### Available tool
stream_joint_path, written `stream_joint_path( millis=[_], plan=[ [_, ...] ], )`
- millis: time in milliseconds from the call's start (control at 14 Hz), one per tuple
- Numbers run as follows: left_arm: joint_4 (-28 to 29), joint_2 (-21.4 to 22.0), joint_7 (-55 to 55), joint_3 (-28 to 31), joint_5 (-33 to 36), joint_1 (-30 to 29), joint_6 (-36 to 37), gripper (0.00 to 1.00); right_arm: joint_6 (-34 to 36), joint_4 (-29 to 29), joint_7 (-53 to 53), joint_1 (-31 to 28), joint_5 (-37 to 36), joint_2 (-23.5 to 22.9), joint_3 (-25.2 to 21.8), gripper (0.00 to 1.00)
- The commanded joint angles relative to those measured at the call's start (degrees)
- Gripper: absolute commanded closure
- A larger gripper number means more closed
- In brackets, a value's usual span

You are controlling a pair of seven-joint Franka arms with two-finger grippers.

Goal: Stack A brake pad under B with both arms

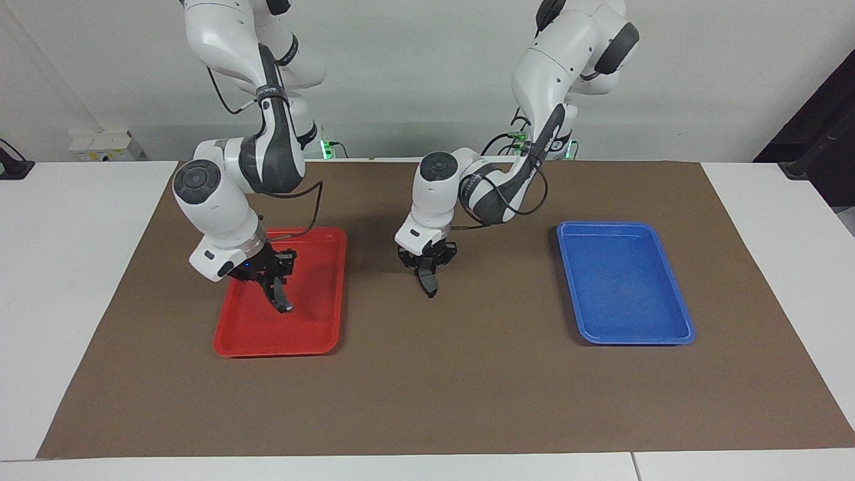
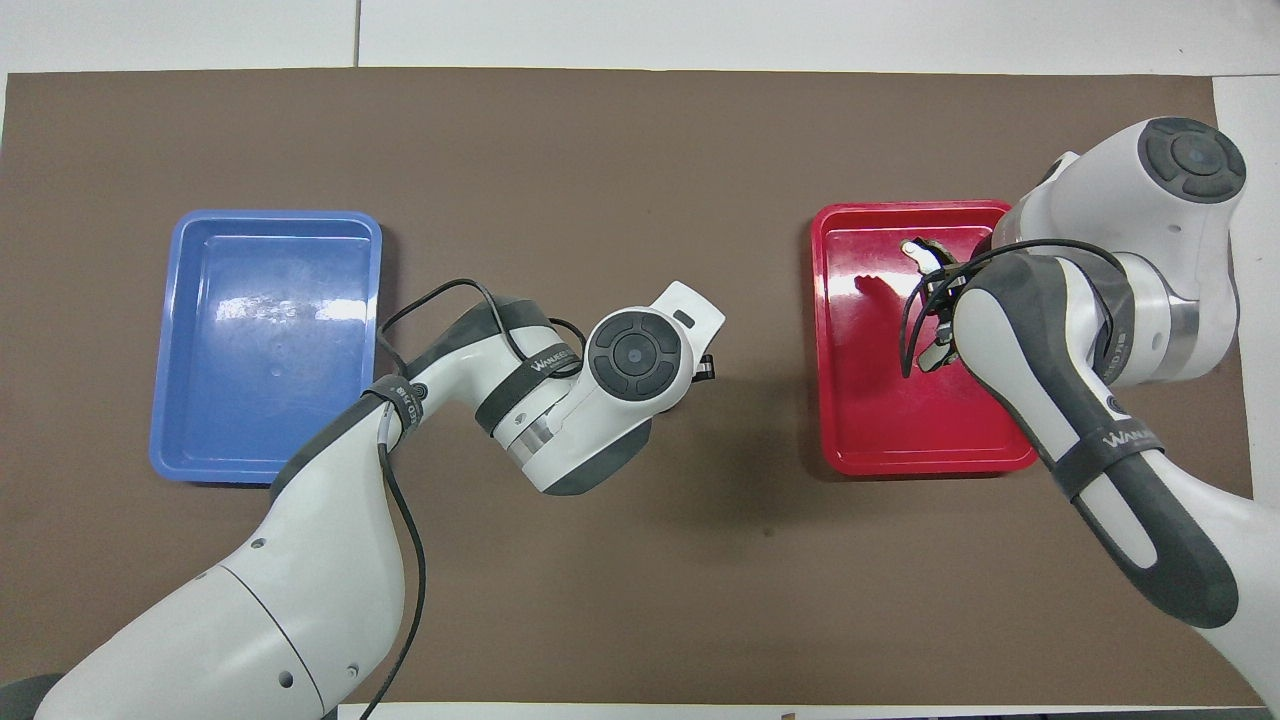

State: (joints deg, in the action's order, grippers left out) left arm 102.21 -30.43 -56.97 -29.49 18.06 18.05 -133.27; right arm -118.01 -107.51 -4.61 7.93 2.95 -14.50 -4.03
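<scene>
Left end effector point(image 1: 427, 283) over the brown mat point(image 1: 467, 387) between trays, clamped on pad A point(image 1: 430, 285). Right end effector point(image 1: 280, 297) over the red tray point(image 1: 320, 334), clamped on pad B point(image 1: 283, 302).

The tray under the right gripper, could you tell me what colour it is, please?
The tray is plain red, clearest in the facing view, with the right gripper over it.

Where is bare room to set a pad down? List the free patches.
The blue tray is bare. The brown mat is bare between the two trays and along the edge farthest from the robots. Crowded: the red tray, where the right gripper holds B; the left gripper holds the A brake pad over mid-mat.
</scene>
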Motion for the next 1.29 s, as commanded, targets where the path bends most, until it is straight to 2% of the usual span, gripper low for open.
stream_joint_path(
  millis=[0,71,286,500,571,714,1000,1214],
  plan=[
    [-0.8,-0.8,-1.5,0.3,1.8,0.5,-1.0,0.68,1.1,1.5,-1.5,-0.2,-0.3,-0.4,0.2,1.0],
    [-0.8,-0.8,-1.5,0.4,1.8,0.5,-1.0,0.61,1.1,1.5,-1.5,-0.2,-0.3,-0.4,0.2,1.0],
    [-1.0,-0.8,-1.5,0.6,2.2,0.5,-0.9,0.49,1.1,1.5,-1.5,-0.2,-0.3,-0.4,0.2,1.0],
    [-1.7,-0.8,-1.4,0.7,3.3,0.5,-0.1,0.42,1.1,1.5,-1.5,0.7,-0.2,-0.4,0.2,1.0],
    [-3.5,-0.8,-1.0,1.8,3.5,0.5,1.1,0.37,1.3,1.5,-1.5,0.7,-0.1,-0.3,0.2,1.0],
    [-8.7,-0.5,-0.3,2.5,3.6,0.4,6.2,0.29,1.8,1.7,-1.5,0.7,-0.1,-0.2,0.2,1.0],
    [-11.2,2.2,0.3,2.8,3.6,-1.0,13.7,0.1,2.1,2.1,-2.3,1.0,0.3,-0.2,0.7,1.0],
    [-14.9,6.5,9.6,2.4,1.8,-3.2,25.8,0.02,9.2,11.0,-0.5,5.4,0.7,-2.3,1.9,1.0]
  ],
)
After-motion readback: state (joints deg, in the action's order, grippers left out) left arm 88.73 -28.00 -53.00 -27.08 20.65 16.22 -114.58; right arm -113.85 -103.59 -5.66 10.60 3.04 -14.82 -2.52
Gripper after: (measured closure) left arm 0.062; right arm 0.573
